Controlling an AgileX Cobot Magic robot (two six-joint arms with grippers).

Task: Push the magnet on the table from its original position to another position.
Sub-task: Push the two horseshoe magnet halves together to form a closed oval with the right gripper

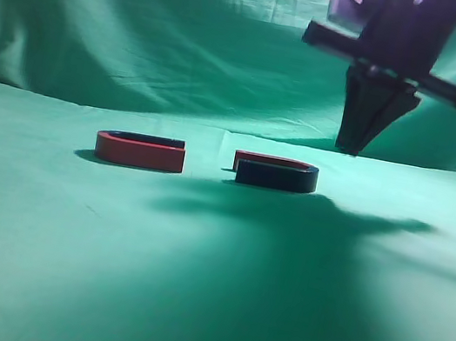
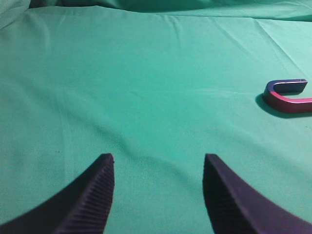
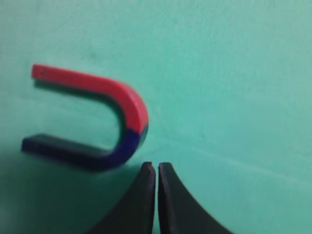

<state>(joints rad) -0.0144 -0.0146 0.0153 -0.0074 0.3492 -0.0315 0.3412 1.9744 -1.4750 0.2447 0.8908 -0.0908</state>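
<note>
The magnet (image 1: 276,175) lies flat on the green table (image 1: 207,290), dark side toward the exterior camera, thin red arm behind. In the right wrist view it is a U with a red arm and a navy arm (image 3: 124,141), open end to the left. My right gripper (image 1: 351,148) hangs shut and empty above the table, right of and behind the magnet; its tips (image 3: 156,166) sit just off the magnet's curved end. My left gripper (image 2: 158,158) is open and empty over bare cloth; it does not show in the exterior view.
A second U-shaped magnet (image 1: 140,151) showing its red side lies left of the task magnet, a small gap between them; it also shows at the right edge of the left wrist view (image 2: 287,96). Green cloth backdrop (image 1: 148,24) rises behind the table.
</note>
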